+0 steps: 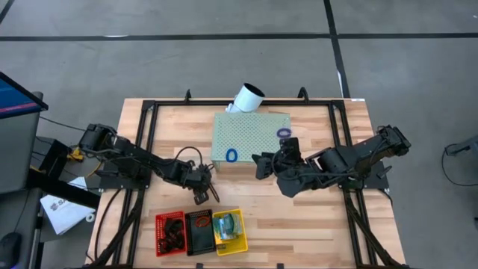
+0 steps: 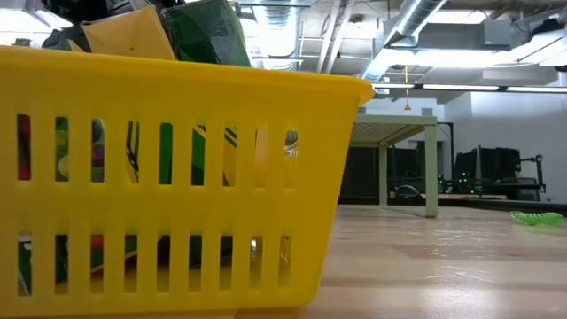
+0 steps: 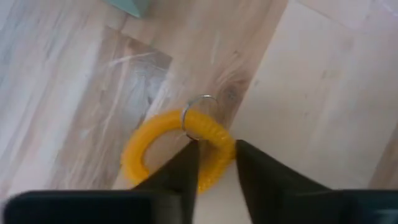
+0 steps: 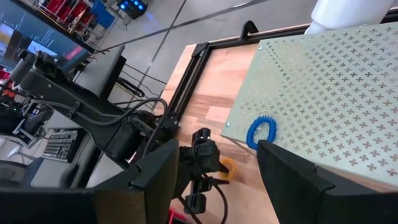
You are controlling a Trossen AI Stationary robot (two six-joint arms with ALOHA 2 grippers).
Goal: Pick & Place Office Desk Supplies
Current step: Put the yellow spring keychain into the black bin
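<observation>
A wooden tabletop (image 1: 314, 224) carries a pale green perforated block (image 1: 250, 134) at its far middle and three small baskets, red, black and yellow (image 1: 230, 233), at the near edge. The right tool (image 1: 263, 164) hovers partly open beside the block, where a blue loop (image 1: 231, 155) lies. The left tool (image 3: 216, 163) is down on the wood, fingers narrowly parted astride an orange loop (image 3: 143, 149) lying flat. To do this well, it should close squarely on the loop's rim before lifting.
</observation>
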